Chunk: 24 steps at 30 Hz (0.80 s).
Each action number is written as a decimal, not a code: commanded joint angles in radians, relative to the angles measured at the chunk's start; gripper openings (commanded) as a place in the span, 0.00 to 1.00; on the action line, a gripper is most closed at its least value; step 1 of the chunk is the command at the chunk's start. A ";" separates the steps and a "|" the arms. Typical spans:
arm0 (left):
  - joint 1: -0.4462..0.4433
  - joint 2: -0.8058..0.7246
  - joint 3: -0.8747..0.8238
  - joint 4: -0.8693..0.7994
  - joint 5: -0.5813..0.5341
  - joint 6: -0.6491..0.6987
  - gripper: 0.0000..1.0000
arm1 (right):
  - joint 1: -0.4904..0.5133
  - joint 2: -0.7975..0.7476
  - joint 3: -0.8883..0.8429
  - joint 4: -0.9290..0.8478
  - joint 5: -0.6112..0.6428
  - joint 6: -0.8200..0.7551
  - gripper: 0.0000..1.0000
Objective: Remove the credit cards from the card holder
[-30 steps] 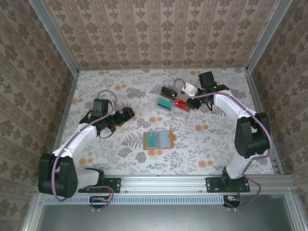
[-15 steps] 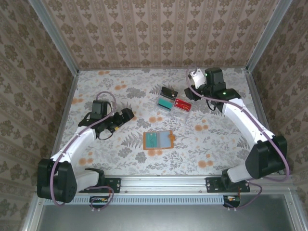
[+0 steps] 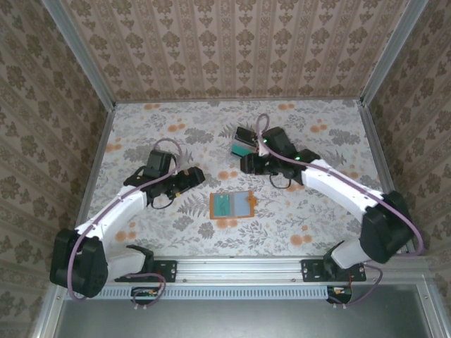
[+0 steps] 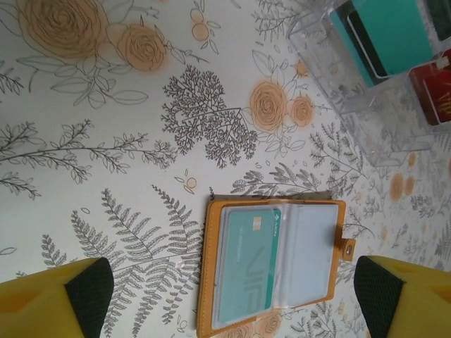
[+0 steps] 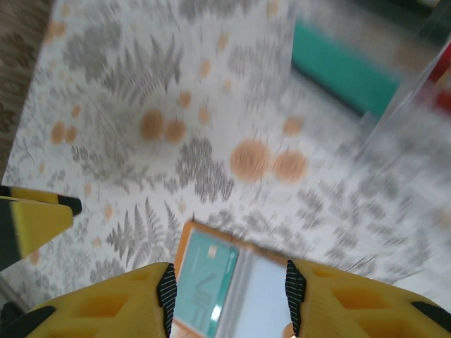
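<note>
The orange card holder lies open on the floral table, a teal credit card in its left clear pocket; the right pocket looks empty. Farther back, a clear tray holds a black card and a teal card; a red card lies beside them in the left wrist view. My left gripper hovers left of the holder, open and holding nothing. My right gripper hangs between tray and holder, jaws apart and empty; its blurred view shows the holder below its fingertips.
Metal rails and patterned walls enclose the table on the left, back and right. The tray's clear walls stand just behind the holder. Bare tablecloth lies to the left and near right of the holder.
The right arm swung from just right of the tray across to the left and nearer, over the gap between tray and holder, its jaws wider. The left gripper edged right toward the holder.
</note>
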 commanded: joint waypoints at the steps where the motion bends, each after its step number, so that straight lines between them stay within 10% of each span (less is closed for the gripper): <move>1: -0.043 0.030 -0.010 -0.015 -0.033 -0.032 0.87 | 0.073 0.097 -0.026 0.085 -0.139 0.206 0.48; 9: -0.156 0.120 -0.044 0.066 -0.062 -0.115 0.79 | 0.138 0.262 -0.021 0.116 -0.170 0.304 0.39; 24: -0.166 0.287 0.000 0.183 0.056 -0.095 0.33 | 0.142 0.336 -0.042 0.072 -0.129 0.248 0.28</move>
